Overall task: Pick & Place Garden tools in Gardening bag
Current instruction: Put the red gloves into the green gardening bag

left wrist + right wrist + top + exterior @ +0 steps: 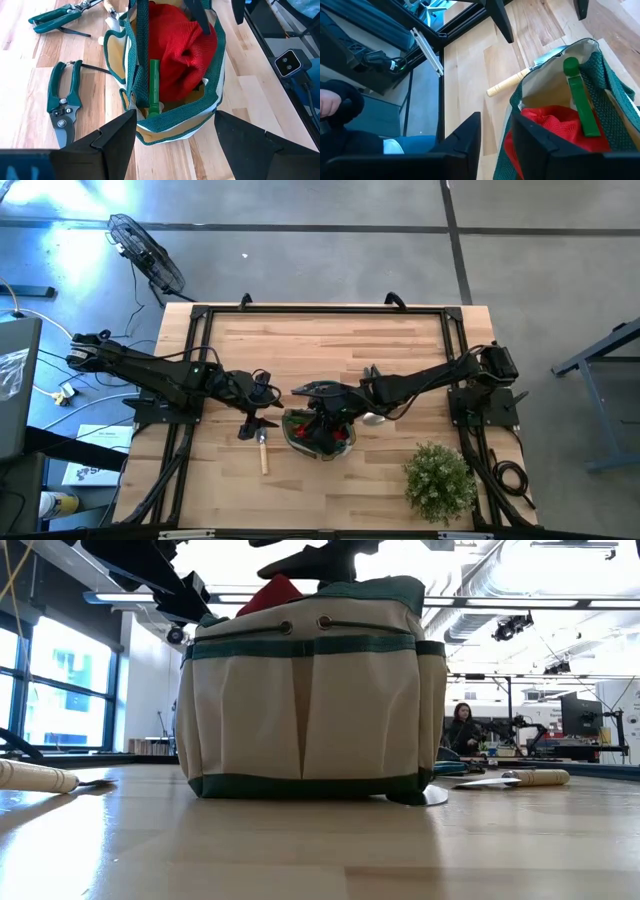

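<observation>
The gardening bag [310, 700], cream with dark green trim, stands upright on the table [320, 340]; it also shows in the high view [320, 435]. A red glove [185, 55] and a green-handled tool [154, 87] lie inside it. My right gripper [495, 137] is open just above the bag's mouth. My left gripper [175, 135] is open and empty, on the table's left side of the bag. Two green-handled pruning shears [62, 100], [62, 15] lie flat on the table beside the bag. My right gripper hangs over the bag's rim [512, 107] and the red glove [555, 127], its fingers [200, 17] pointing more sideways than down. I cannot tell whether a finger touches the glove.
A wooden-handled trowel [263, 452] lies near the bag's left side, its blade by the bag [547, 52]. Another trowel [520, 778] lies on the bag's right. A bushy potted plant [440, 480] stands at the near right corner. A person [462, 728] sits in the room behind.
</observation>
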